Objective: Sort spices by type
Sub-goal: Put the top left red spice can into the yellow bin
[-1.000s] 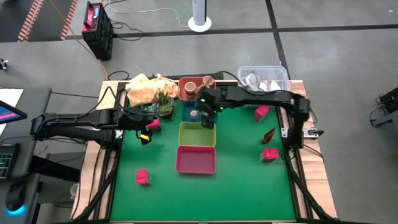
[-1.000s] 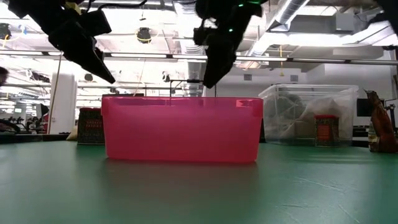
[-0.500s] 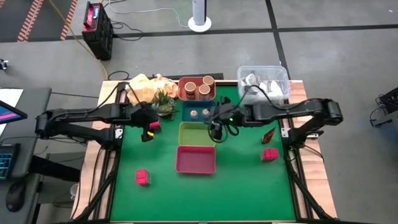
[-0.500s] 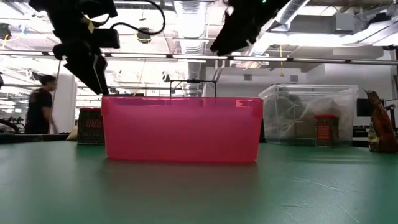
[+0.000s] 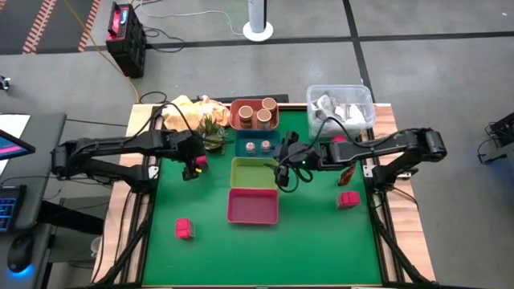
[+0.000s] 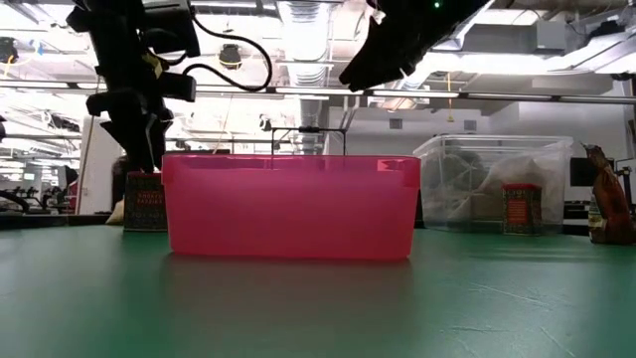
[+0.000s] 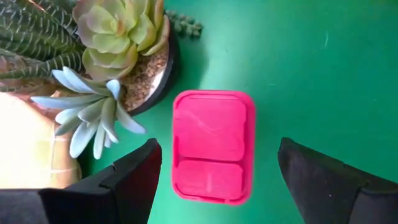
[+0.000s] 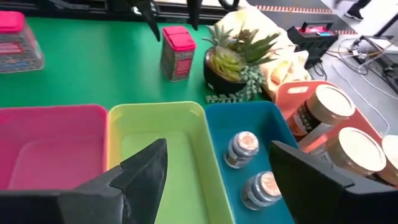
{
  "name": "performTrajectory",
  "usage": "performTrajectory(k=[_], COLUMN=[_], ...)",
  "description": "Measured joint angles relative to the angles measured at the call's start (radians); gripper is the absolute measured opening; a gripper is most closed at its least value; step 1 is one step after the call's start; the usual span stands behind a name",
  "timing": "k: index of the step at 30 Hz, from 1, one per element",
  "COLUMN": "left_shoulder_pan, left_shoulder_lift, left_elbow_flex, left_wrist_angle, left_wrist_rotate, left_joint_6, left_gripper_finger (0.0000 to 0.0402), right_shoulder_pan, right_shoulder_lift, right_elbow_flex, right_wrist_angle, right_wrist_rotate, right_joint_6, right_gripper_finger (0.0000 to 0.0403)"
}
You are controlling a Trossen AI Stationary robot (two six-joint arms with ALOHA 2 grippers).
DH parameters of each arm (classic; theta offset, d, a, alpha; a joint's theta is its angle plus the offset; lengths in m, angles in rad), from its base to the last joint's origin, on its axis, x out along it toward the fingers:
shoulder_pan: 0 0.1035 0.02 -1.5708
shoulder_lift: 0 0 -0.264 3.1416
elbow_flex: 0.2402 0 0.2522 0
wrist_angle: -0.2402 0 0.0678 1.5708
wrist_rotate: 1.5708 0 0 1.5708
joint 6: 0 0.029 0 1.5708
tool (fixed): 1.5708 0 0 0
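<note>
High view: jars (image 5: 263,114) sorted in orange and blue trays; you've four pink packets (image 5: 185,229) left on the desk. Left gripper (image 5: 193,166) spread over one; right gripper (image 5: 283,173) spread, empty.

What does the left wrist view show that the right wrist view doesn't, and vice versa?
Left wrist only: a straight-down look at the pink spice packet lying between the open left hand fingers, not yet touched.

Right wrist only: the pink tray, green tray, blue tray holding two tiny jars, the orange tray with tan-lidded jars, and the open right hand above the trays.

Both: that pink packet and the succulent pot beside it on the green table.
</note>
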Motion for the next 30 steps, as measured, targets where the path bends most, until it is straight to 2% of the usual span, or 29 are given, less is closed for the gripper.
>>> performTrajectory(k=[7, 12, 18, 23, 29, 30], left_shoulder_pan=[0.04, 0.06, 0.064, 0.064, 0.063, 0.063], left_shoulder_lift=[-0.001, -0.001, 0.071, 0.13, 0.127, 0.127], left_elbow_flex=[-0.027, -0.027, -0.027, -0.027, -0.026, -0.022], left_wrist_angle=[0.026, 0.044, 0.046, 0.049, 0.053, 0.047], left_wrist_rotate=[0.008, 0.066, 0.085, 0.085, 0.084, 0.084], left_joint_6=[0.026, 0.015, 0.013, 0.011, 0.022, 0.022], left_gripper_finger=[0.0309, 0.0309, 0.0296, 0.0274, 0.0207, 0.0205], right_shoulder_pan=[0.002, 0.001, 0.021, 0.03, 0.032, 0.032], right_shoulder_lift=[0.0, 0.0, 0.0, 0.0, 0.001, 0.001], right_elbow_flex=[0.0, 0.0, 0.0, 0.0, 0.0, 0.0], right_wrist_angle=[-0.002, 0.012, 0.027, 0.024, 0.02, 0.016], right_wrist_rotate=[0.0, 0.001, 0.0, 0.0, 0.0, 0.0], right_joint_6=[-0.02, -0.02, -0.022, -0.019, -0.016, -0.015], right_gripper_finger=[0.0308, 0.0308, 0.0308, 0.0308, 0.0308, 0.0308])
